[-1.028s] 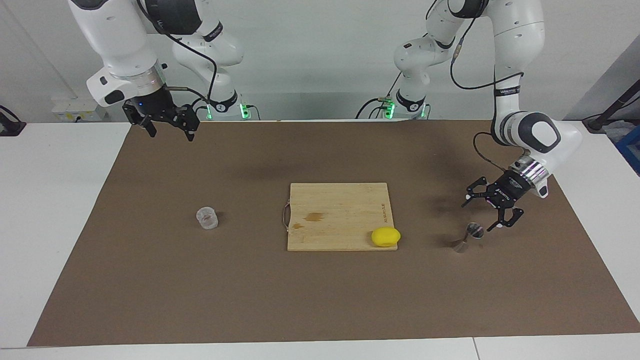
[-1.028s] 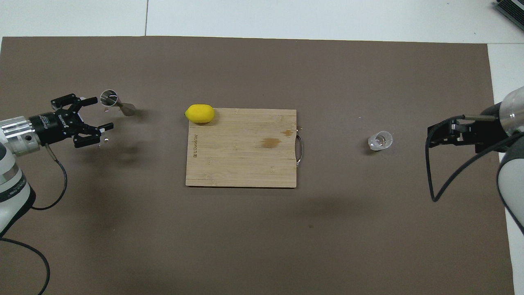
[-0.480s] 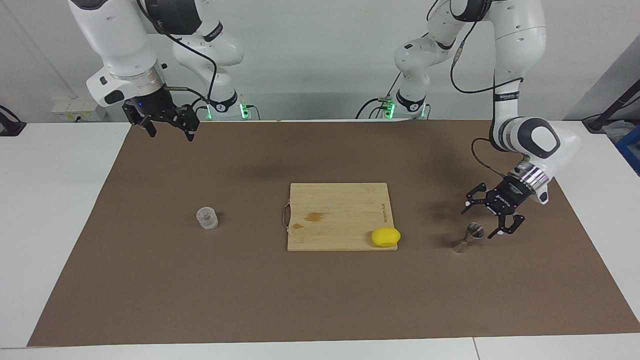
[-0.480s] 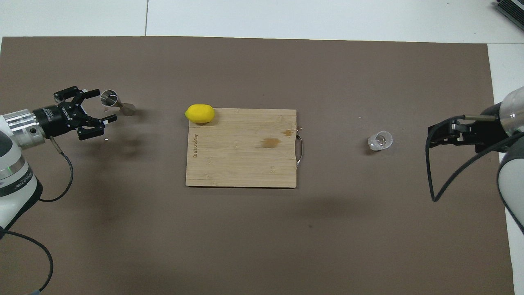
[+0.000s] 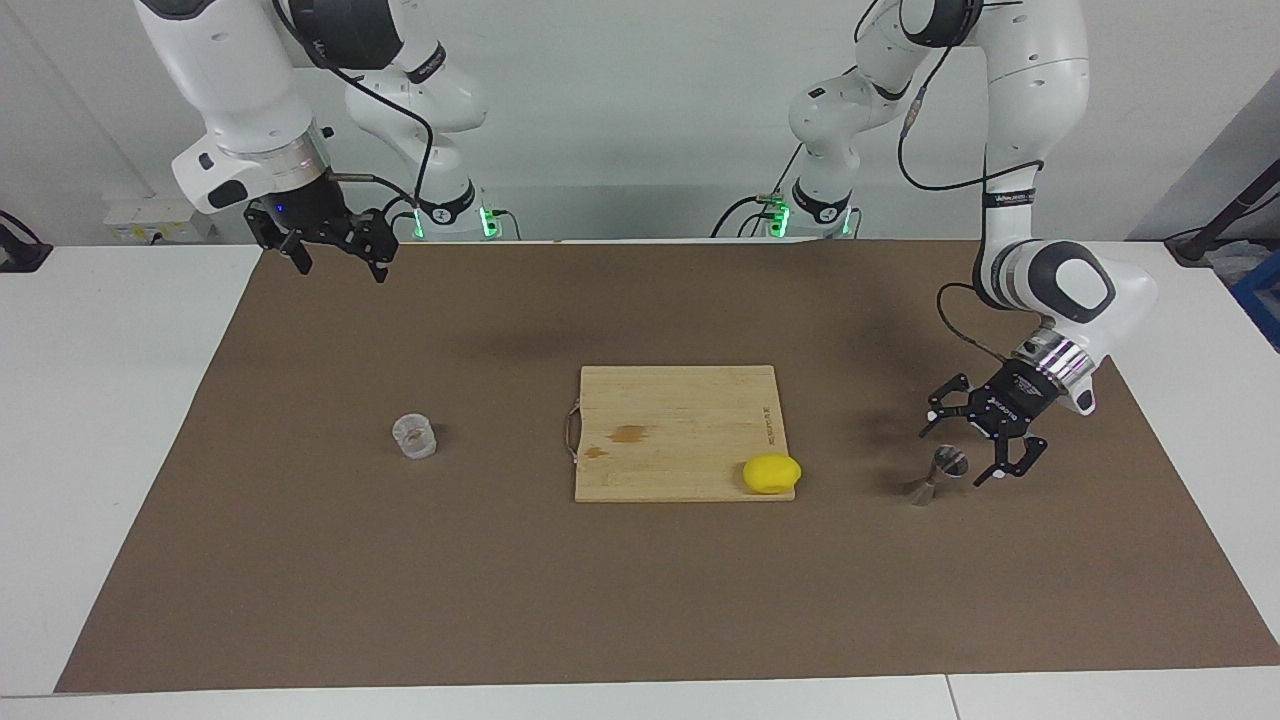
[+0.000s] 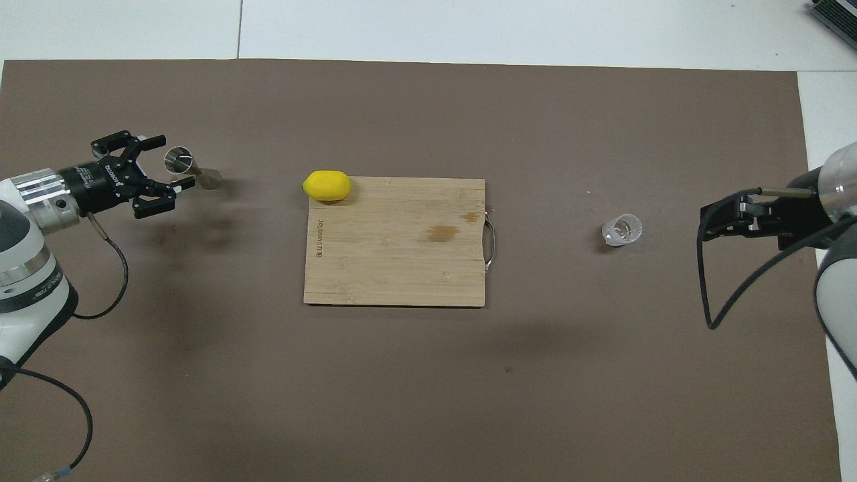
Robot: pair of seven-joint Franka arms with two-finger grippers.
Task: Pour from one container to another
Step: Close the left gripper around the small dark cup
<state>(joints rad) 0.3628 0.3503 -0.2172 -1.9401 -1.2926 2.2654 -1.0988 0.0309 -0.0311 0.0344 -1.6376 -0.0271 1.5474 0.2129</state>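
The small clear cup (image 5: 414, 437) (image 6: 622, 229) stands upright on the brown mat toward the right arm's end of the table. A shiny steel jigger (image 5: 938, 476) (image 6: 201, 175) stands upright toward the left arm's end. My left gripper (image 5: 955, 449) (image 6: 171, 164) is open and held low and level, with one finger on each side of the jigger's upper cone; no finger visibly touches it. High up near its base, my right gripper (image 5: 338, 262) (image 6: 702, 224) waits open with nothing in it, well away from the clear cup.
A wooden cutting board (image 5: 680, 420) (image 6: 395, 261) with a metal handle lies in the middle of the mat. A yellow lemon (image 5: 771, 473) (image 6: 327, 185) rests on the board's corner closest to the jigger. White table shows around the mat.
My left gripper has moved in toward the jigger and now straddles its upper cone. The jigger, the cup and the right arm have not moved.
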